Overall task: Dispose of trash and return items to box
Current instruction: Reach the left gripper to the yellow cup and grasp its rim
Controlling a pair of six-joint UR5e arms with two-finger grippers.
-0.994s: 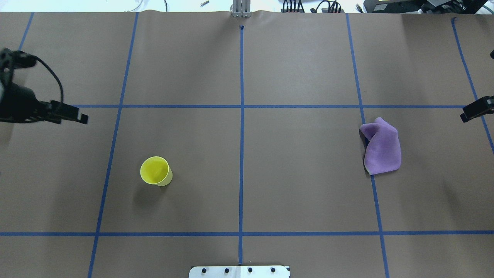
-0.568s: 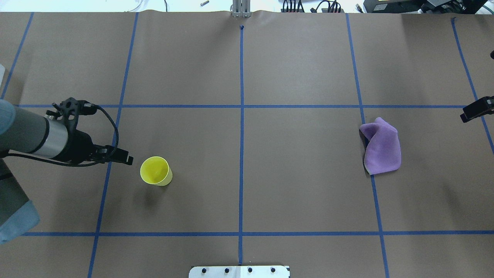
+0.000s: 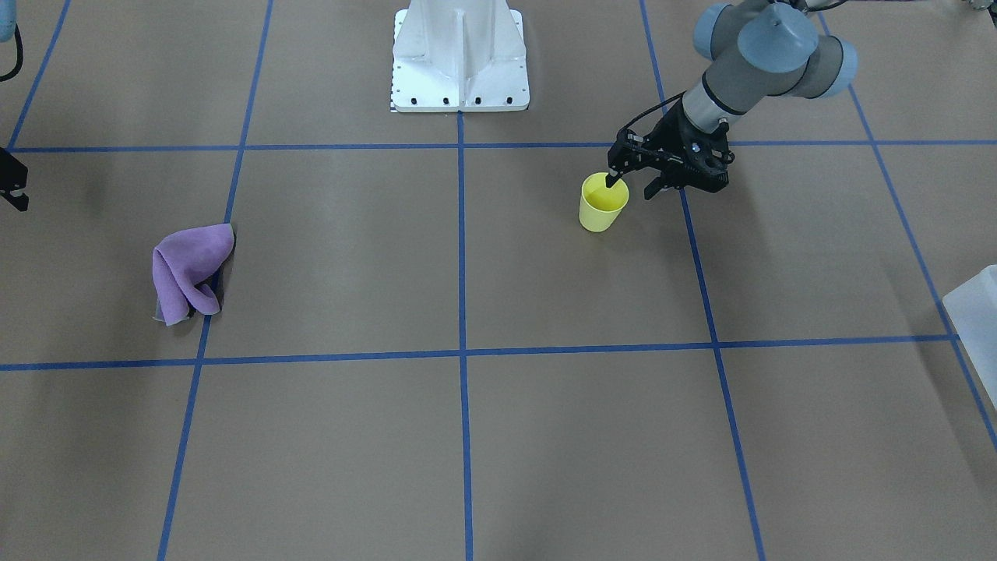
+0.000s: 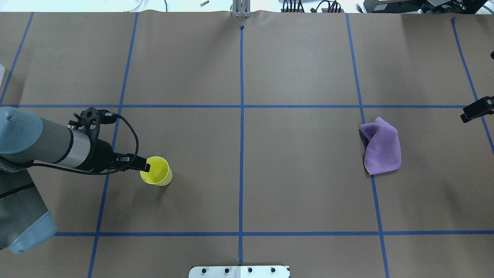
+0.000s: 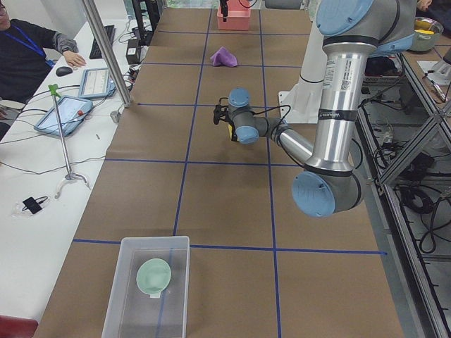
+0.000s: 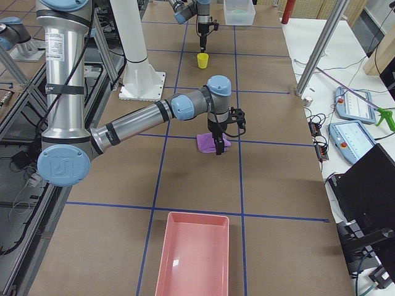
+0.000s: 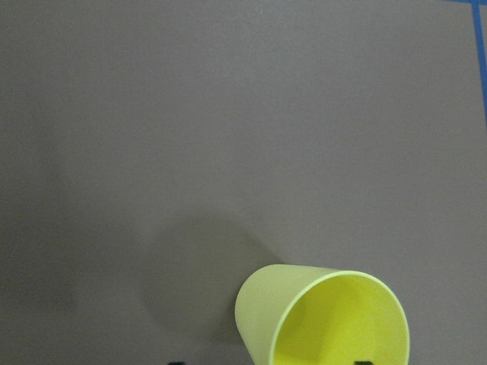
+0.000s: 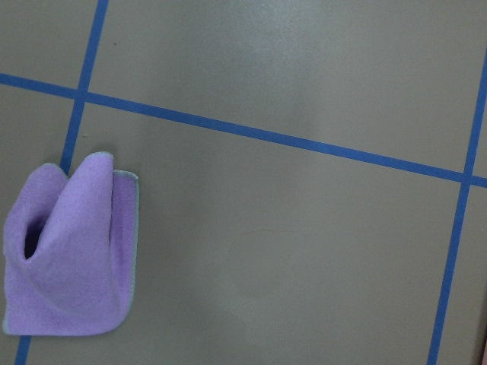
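The yellow cup (image 4: 156, 171) stands upright on the brown table, left of centre; it also shows in the front view (image 3: 602, 204) and the left wrist view (image 7: 327, 319). My left gripper (image 4: 144, 166) is open at the cup's rim; in the front view (image 3: 631, 187) one finger is over the cup's mouth and the other is outside its wall. The mint-green bowl (image 5: 153, 276) lies inside the frosted box (image 5: 123, 296) at the table's left end. My right gripper (image 4: 469, 114) hangs at the right edge near a purple cloth (image 4: 381, 147); I cannot tell whether it is open or shut.
The purple cloth also shows crumpled in the right wrist view (image 8: 72, 251). A pink tray (image 6: 194, 259) sits at the table's right end. The white pedestal base (image 3: 459, 62) stands at the robot's side. A corner of the box (image 3: 974, 312) shows in the front view.
My left arm has swung in from the table's left edge to the yellow cup, and its fingers now reach the rim. The cup, cloth and right arm have not moved.
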